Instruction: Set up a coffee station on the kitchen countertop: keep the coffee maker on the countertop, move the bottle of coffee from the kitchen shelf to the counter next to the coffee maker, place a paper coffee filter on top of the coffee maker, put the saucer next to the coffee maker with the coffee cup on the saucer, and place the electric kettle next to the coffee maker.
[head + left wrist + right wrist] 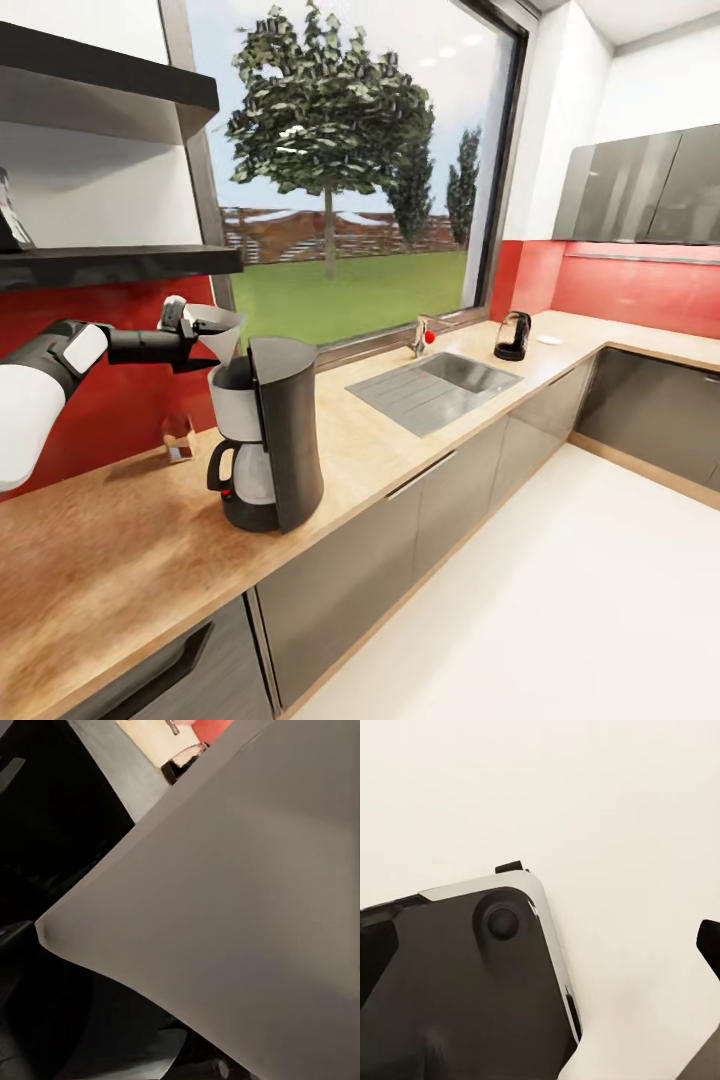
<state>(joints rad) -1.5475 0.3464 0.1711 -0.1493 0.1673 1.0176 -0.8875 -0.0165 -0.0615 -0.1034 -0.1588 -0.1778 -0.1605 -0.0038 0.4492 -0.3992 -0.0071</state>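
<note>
Countertop (pixel 120 540) of light wood grain runs from the 7 o'clock corner of the head view toward 2 o'clock, over grey cabinet fronts (pixel 470 500). On it, just left of centre, stands the coffee maker (pixel 270 440), its carafe facing 9 o'clock. The left gripper (pixel 190 325) reaches in from 9 o'clock, clamped on the rim of a paper coffee filter (pixel 222 335), a pale cone (point down) hanging over the machine's open top; whether its tip touches the machine cannot be told. In the left wrist view the filter (pixel 225 915) takes up most of the picture, with the dark machine behind it.

Farther along at 2 o'clock, the electric kettle (pixel 513 337) sits past the sink (pixel 440 385), with a small white saucer (pixel 549 340) just beyond it. Two black shelves (pixel 120 262) hang at 10 o'clock. A small glass object (pixel 178 438) stands near the red wall.

The right wrist view shows pale floor (pixel 615 802) and a dark robot part (pixel 457 982); the right gripper's state cannot be told.
</note>
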